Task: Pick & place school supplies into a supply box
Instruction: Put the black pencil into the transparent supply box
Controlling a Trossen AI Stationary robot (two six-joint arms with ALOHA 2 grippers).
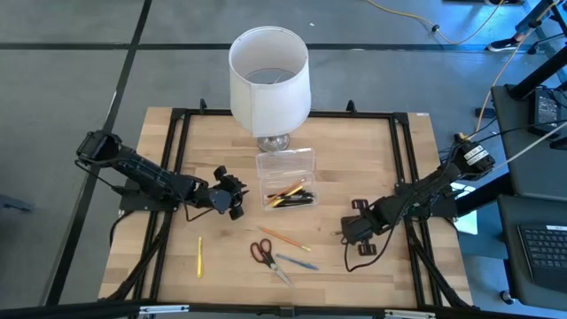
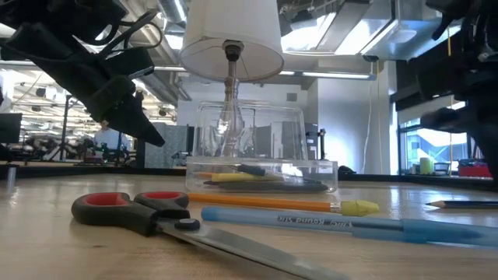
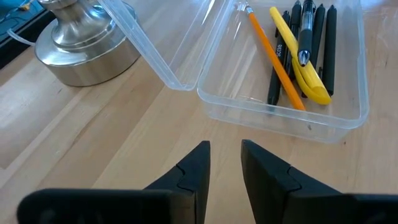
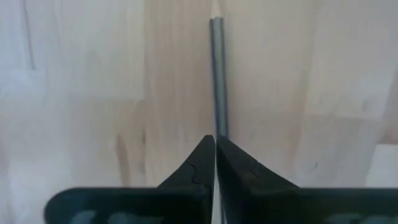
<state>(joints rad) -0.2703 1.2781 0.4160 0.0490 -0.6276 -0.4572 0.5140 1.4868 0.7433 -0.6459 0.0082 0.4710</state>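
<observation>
The clear supply box (image 1: 286,182) lies open in front of the lamp, its lid tipped back. Inside it (image 3: 292,74) lie an orange pencil, a yellow pen and black pens. My left gripper (image 3: 225,149) hovers open just left of the box (image 1: 232,195) and touches nothing. My right gripper (image 4: 216,140) is low over the table's right part (image 1: 354,229), nearly shut above a grey pencil (image 4: 217,68). Red-handled scissors (image 1: 263,254), an orange pencil (image 1: 285,239), a blue pen (image 1: 298,262) and a yellow pencil (image 1: 199,257) lie flat on the wood. My right gripper has its two fingertips nearly together above the grey pencil's shaft (image 4: 219,127), with the fingers in line with the pencil. The sharpened tip (image 4: 215,9) points away from the gripper. The pencil lies on the wood.
A lamp with a white shade (image 1: 269,78) and metal base (image 3: 84,46) stands right behind the box. Black frame rails (image 1: 403,168) run along the table's sides. Bare wood lies near the left and right front corners.
</observation>
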